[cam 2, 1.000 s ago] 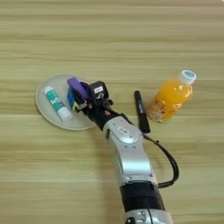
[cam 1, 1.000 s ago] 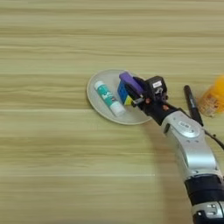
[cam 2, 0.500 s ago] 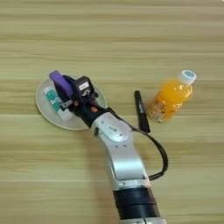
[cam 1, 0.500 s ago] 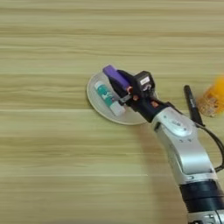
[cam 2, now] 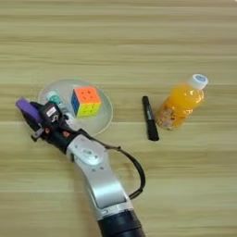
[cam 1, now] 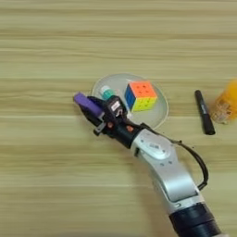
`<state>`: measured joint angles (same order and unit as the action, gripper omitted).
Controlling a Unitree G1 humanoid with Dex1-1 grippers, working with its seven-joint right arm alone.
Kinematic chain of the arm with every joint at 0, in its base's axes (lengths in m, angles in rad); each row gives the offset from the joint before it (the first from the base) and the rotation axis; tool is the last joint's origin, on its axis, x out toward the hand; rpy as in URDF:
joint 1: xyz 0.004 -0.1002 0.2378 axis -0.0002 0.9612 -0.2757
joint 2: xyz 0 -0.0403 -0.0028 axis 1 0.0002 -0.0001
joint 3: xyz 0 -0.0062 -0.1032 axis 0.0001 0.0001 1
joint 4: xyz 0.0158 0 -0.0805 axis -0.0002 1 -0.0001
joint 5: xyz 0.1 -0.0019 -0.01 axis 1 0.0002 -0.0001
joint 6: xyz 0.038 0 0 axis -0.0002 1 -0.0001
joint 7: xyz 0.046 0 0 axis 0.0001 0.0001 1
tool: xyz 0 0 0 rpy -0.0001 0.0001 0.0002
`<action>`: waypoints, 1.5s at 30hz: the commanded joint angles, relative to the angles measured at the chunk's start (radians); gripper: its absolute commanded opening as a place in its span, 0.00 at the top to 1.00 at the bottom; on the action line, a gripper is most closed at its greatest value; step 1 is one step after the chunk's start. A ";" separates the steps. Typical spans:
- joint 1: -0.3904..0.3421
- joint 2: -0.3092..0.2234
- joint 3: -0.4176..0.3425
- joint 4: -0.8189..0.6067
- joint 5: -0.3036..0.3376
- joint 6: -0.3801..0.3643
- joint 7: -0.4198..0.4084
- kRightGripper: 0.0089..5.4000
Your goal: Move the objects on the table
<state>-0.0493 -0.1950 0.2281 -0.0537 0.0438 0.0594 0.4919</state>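
My right gripper (cam 1: 94,114) is shut on a small flat purple block (cam 1: 88,104), holding it just past the left rim of the round pale grey plate (cam 1: 159,113). The same gripper (cam 2: 35,121) and purple block (cam 2: 27,108) show in the right eye view. On the plate (cam 2: 107,113) rests a multicoloured puzzle cube (cam 1: 140,95), which is uncovered. A white-and-teal glue stick (cam 1: 108,94) lies on the plate beside the cube, its lower part hidden behind my gripper. My silver forearm (cam 1: 159,162) runs in from the bottom right.
A black marker pen (cam 2: 149,118) lies right of the plate. Beyond it an orange juice bottle (cam 2: 180,103) with a white cap stands on the wooden table (cam 1: 46,185).
My gripper has carried the purple block leftward, from over the plate to beyond its left rim. The cube, hidden behind the hand before, now shows.
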 commanded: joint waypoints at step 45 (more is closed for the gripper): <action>-0.037 0.009 0.019 0.109 -0.063 -0.075 0.005 0.74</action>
<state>-0.0522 -0.1790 0.2629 0.1154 -0.0204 -0.0005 0.5091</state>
